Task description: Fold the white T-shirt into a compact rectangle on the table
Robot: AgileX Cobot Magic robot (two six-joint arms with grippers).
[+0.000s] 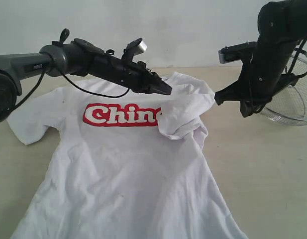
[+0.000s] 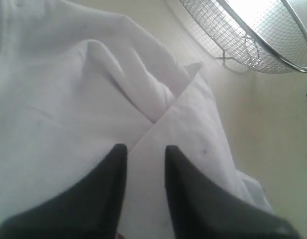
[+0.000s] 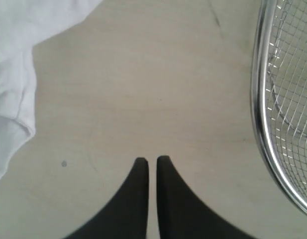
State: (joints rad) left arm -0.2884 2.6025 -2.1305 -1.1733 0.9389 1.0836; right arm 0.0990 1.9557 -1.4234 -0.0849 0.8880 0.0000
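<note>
The white T-shirt (image 1: 123, 169) lies chest-up on the table (image 1: 262, 169), one sleeve folded inward just ahead of the left gripper (image 2: 145, 151), whose jaws stand partly open, holding nothing; soft, light and limp, it will likely sag unless pinched at a hem or shoulder edge. The right gripper (image 3: 148, 160) hangs closed and empty over bare table, cloth on one side of its jaws, wire basket (image 3: 260, 99) on the other.

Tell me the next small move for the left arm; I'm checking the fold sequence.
Probably lower the left gripper to the folded sleeve of the white T-shirt and close it there. Its fingers stand apart, clamping nothing, and the right-side sleeve lies folded across the lettering, while the opposite sleeve lies flat on the table, unfolded.
</note>
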